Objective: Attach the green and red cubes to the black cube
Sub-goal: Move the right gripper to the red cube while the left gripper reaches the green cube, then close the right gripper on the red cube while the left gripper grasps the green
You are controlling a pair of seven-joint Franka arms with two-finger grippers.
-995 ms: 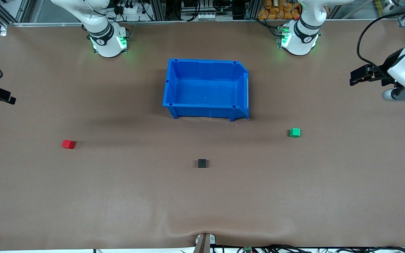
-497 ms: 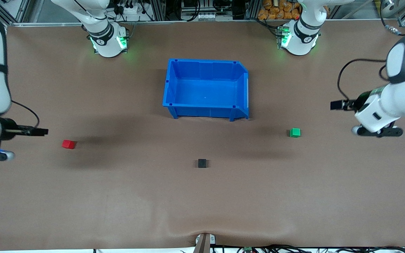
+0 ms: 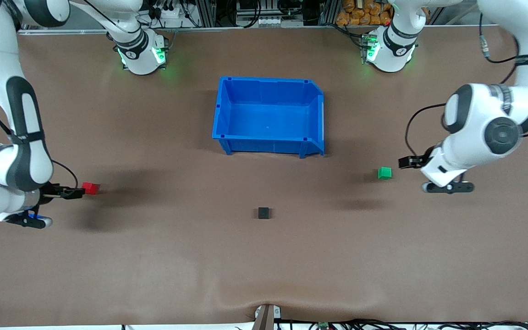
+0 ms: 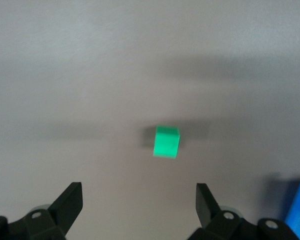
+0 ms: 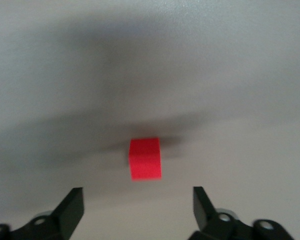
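Note:
The red cube (image 3: 90, 188) lies on the table toward the right arm's end; it also shows in the right wrist view (image 5: 145, 158). My right gripper (image 3: 74, 192) is open and empty, right beside it, its fingertips (image 5: 72, 207) apart from the cube. The green cube (image 3: 384, 173) lies toward the left arm's end; it also shows in the left wrist view (image 4: 166, 141). My left gripper (image 3: 408, 162) is open and empty, a short way from it. The black cube (image 3: 263, 212) sits alone mid-table, nearer the front camera than both.
An empty blue bin (image 3: 227, 112) stands mid-table, farther from the front camera than the cubes. A corner of it shows in the left wrist view (image 4: 299, 210). The brown table cover has a ripple at its near edge (image 3: 264, 300).
Both arms have swung in from the table's ends and lowered. The right gripper has closed in on the red cube, the left gripper on the green cube. The cubes have not moved.

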